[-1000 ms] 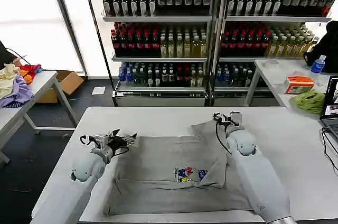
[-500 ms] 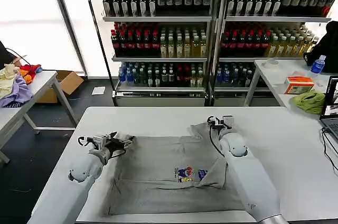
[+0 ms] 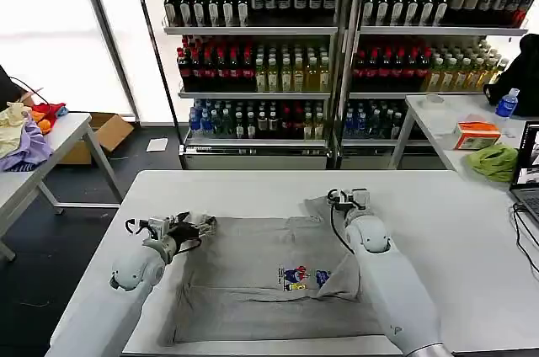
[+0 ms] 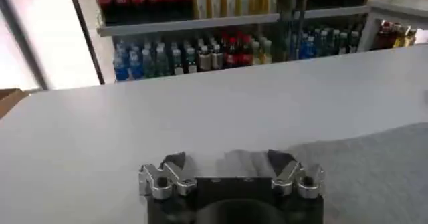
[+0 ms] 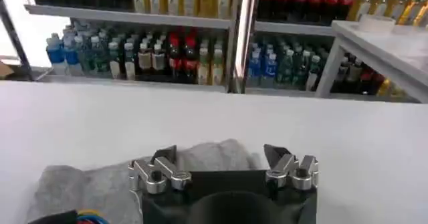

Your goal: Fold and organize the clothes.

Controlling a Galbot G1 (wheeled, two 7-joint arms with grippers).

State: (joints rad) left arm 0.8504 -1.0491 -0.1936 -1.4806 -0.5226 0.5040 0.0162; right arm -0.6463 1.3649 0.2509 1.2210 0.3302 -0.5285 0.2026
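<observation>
One piece of the clothes, a light grey shirt [image 3: 253,264] with a small multicoloured chest print [image 3: 300,277], lies spread on the white table [image 3: 244,189]. Its right side is folded in over the body. My left gripper [image 3: 199,223] hovers open at the shirt's far left corner; in the left wrist view its gripper [image 4: 227,160] has its fingers wide apart over the cloth edge [image 4: 361,168]. My right gripper [image 3: 347,198] stands open at the far right corner, and in the right wrist view the gripper [image 5: 219,153] straddles a bump of grey cloth [image 5: 87,178].
Bottle shelves [image 3: 337,54] stand behind the table. A side table at the right holds a green cloth [image 3: 493,160], an orange box [image 3: 477,134], a blue bottle [image 3: 507,103] and a laptop [image 3: 529,167]. A left table carries purple, yellow and red garments [image 3: 24,134].
My right gripper has slid a little left and nearer, onto the shirt's far right corner. The left gripper has barely shifted. The shirt's lower left edge has moved slightly.
</observation>
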